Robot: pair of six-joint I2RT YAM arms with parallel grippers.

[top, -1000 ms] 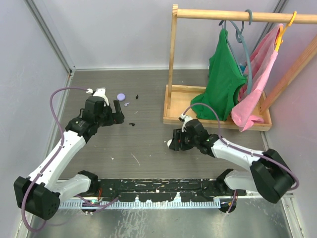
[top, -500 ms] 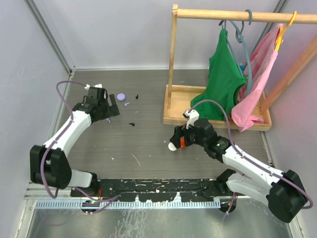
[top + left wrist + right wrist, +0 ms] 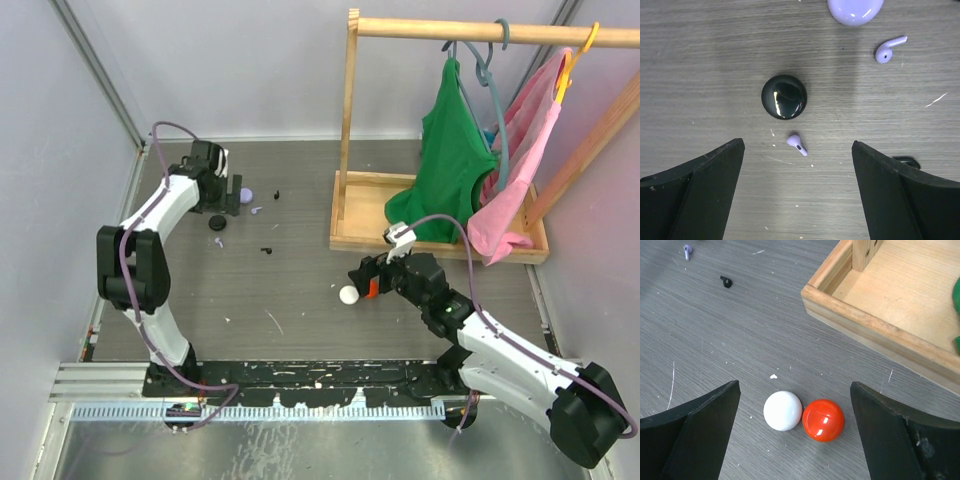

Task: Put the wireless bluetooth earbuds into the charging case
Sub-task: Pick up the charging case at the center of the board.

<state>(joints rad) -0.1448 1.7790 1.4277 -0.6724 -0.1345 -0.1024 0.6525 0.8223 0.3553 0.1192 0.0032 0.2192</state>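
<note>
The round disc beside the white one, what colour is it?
The disc is glossy red, clearest in the right wrist view.

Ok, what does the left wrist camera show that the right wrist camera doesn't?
Only the left wrist view: a black disc, a lilac disc cut off by the top edge, an upper lilac earbud near it, and a lower lilac earbud just below the black disc.
Only the right wrist view: a white disc touching a red disc, the wooden tray and a black earbud.
Both: the grey table, with the left gripper and right gripper open and holding nothing. A distant lilac earbud may be a shared one; I cannot tell.
</note>
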